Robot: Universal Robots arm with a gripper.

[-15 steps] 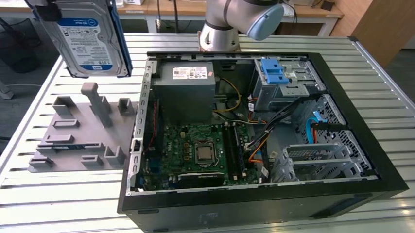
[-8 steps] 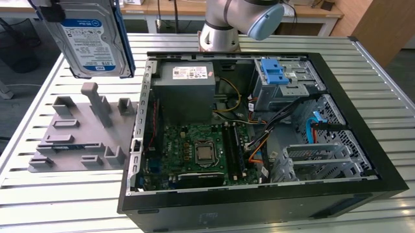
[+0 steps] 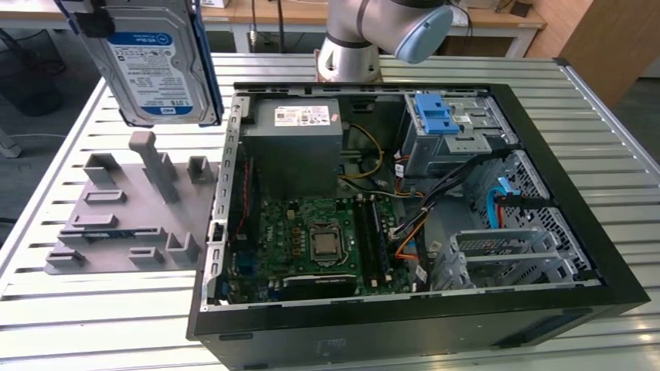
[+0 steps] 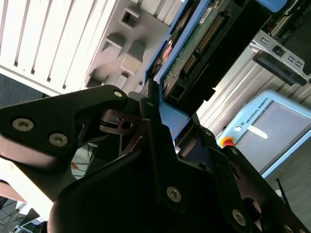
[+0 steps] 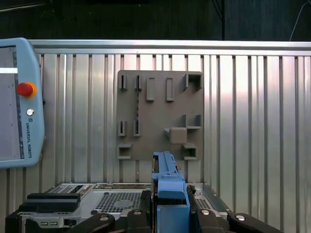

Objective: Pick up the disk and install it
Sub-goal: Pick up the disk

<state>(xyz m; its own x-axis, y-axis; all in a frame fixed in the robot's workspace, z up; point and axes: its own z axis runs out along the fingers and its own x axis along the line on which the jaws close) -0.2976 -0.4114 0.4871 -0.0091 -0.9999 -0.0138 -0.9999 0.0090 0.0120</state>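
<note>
**Disk in the air, installation not yet done**

The disk (image 3: 154, 69) is held upright above the grey holder plate (image 3: 124, 209) and clear of it, at the exterior view's left. In the second wrist view the gripper (image 4: 167, 116) is clamped on the disk's blue carrier. The pick-up is judged complete. Seating remains, since the drive cage (image 3: 454, 135) inside the open computer case (image 3: 392, 332) is well apart from the disk.

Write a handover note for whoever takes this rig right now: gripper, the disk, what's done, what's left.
Gripper: shut on the disk.
Disk: held in the air above the grey holder plate, on the exterior view's left of the open computer case.
Done: disk picked up, clear of the plate.
Left: installing it; it is not yet in the case.
</note>
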